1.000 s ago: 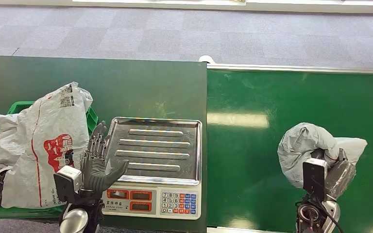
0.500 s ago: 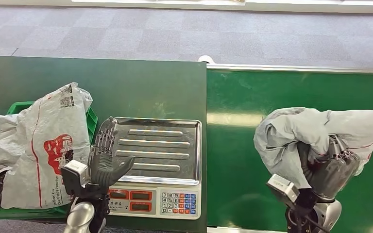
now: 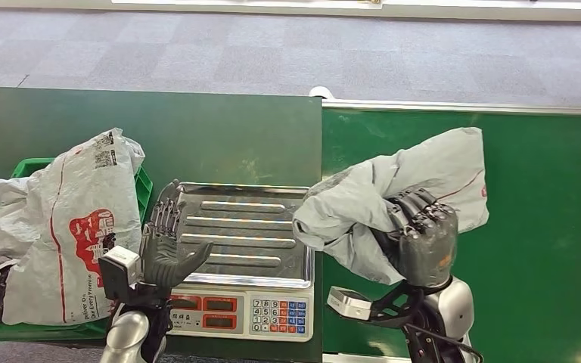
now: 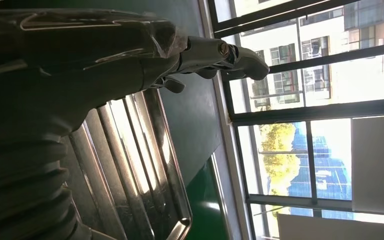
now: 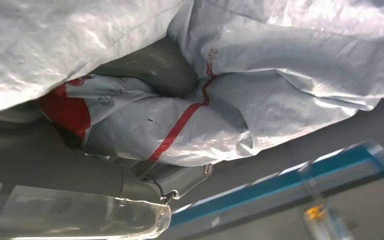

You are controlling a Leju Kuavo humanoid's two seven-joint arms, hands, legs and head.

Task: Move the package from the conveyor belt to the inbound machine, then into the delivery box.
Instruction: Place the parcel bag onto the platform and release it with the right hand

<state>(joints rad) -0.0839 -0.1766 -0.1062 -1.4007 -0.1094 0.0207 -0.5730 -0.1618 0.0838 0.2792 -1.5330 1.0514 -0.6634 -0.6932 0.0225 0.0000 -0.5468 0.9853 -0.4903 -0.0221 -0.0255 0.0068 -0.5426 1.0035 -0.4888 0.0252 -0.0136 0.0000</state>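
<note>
While a green crate (image 3: 36, 166) at the far left of the dark green bench (image 3: 219, 128) holds a large grey courier bag with red print (image 3: 68, 227), the left hand (image 3: 163, 246) stands upright just beside it, at the left edge of the scale's steel tray (image 3: 242, 227). Its fingers (image 3: 168, 215) are spread wide and hold nothing; in the left wrist view they (image 4: 220, 52) reach out over the ribbed tray (image 4: 145, 165). Below the tray sits the scale's panel with red displays and a keypad (image 3: 276, 315). To the right, the grey package (image 3: 393, 197) is held up in the right hand (image 3: 420, 238), whose fingers (image 3: 416, 208) curl into its crumpled plastic. The package's left end hangs over the tray's right edge, possibly not touching it, while the rest is above the green conveyor belt (image 3: 545, 227). In the right wrist view the package (image 5: 260, 90) shows a red stripe.
</note>
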